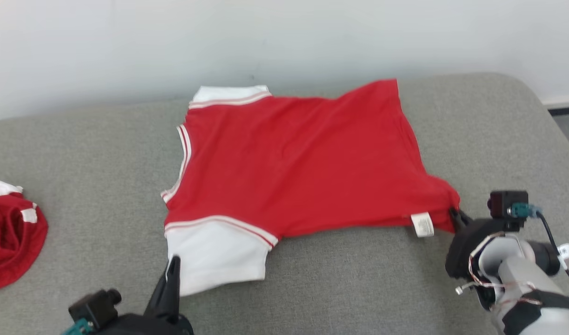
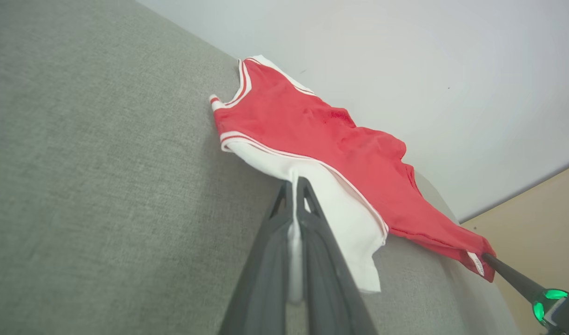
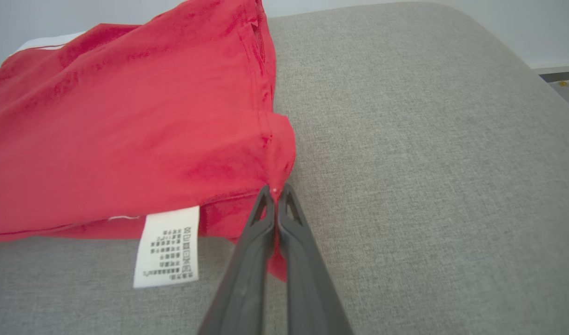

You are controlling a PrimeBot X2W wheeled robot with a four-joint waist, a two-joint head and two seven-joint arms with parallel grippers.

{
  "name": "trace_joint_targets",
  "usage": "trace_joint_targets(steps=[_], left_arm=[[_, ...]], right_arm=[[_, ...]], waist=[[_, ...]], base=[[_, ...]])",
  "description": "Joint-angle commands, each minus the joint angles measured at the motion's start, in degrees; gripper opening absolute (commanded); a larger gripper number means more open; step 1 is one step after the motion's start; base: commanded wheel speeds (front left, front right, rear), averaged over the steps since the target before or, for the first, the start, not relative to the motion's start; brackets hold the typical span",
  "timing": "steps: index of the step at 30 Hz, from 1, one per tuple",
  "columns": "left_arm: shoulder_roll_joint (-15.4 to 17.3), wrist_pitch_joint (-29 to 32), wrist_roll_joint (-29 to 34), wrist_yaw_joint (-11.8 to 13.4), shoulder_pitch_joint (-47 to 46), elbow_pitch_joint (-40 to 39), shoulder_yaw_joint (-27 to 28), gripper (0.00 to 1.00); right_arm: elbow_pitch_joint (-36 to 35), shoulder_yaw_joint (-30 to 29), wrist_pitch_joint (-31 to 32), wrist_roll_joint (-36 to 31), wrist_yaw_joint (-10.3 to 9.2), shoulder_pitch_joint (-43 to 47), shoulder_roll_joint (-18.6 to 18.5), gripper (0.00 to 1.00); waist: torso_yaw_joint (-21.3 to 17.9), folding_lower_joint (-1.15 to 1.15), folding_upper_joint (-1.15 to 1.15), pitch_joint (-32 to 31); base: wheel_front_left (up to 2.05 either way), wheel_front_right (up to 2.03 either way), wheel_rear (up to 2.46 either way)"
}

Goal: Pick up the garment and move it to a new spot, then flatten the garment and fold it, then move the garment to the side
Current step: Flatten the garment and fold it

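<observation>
Garment [image 1: 293, 158], a red shirt with white sleeves, lies spread across the middle of a wide grey padded surface [image 1: 358, 288]. Its neck points to 9 o'clock and its hem to 3 o'clock in the head view. One white sleeve [image 1: 214, 256] reaches toward 7 o'clock and the other [image 1: 230, 95] lies at 11 o'clock by the far edge. The red body is mostly flat, with soft wrinkles.

A second red heap of cloth [image 1: 10, 237] sits well apart at 9 o'clock, near the left edge.

At 4 o'clock the right pincer [image 1: 453, 213] is clenched on the garment's near hem corner, red cloth pinched at its tips. At 7 o'clock the left pincer [image 1: 173, 260] is clenched on the near sleeve's edge, white fabric caught between its fingers [image 2: 312, 218].

Just beside the right pincer a small white care label [image 1: 422, 224] hangs from the hem.
</observation>
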Motion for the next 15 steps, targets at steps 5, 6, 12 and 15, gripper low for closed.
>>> trace_joint_targets(steps=[5,6,12,15], left_arm=[[1.02,3.19,-1.01,0.84,5.44,-1.21,-0.61,0.00],[1.21,3.46,-1.10,1.12,6.22,-1.62,-0.62,0.00],[1.56,5.66,-1.82,1.88,9.92,-3.27,-1.27,0.00],[1.69,7.47,-2.15,2.18,11.55,-4.24,-2.22,0.00]], right_arm=[[-0.76,-3.62,0.73,-2.46,-0.14,5.47,-0.32,0.00],[-0.90,-4.17,1.22,-3.09,-0.14,6.23,-0.36,0.00],[-2.89,-7.65,3.04,-4.65,-0.14,10.23,0.83,0.00],[-4.30,-9.94,5.07,-6.27,-0.14,13.28,0.68,0.00]], waist=[[1.19,0.02,0.01,-3.85],[1.20,0.02,0.01,-4.00],[1.39,0.02,0.01,-4.42],[1.91,0.02,0.01,-4.60]], base=[[0.00,0.00,0.00],[0.00,0.00,0.00],[0.00,0.00,0.00],[0.00,0.00,0.00]])
